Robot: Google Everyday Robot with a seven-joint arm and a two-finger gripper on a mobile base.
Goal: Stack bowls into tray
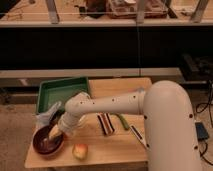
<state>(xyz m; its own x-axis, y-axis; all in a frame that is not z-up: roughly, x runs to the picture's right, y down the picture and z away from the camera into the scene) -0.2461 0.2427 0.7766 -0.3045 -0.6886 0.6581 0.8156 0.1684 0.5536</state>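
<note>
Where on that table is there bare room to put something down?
Bare wood shows right of the green tray, behind the striped item and green vegetable; the tray's floor looks bare too. The front left is crowded: gripper at the maroon bowl, a yellowish fruit beside it.
</note>
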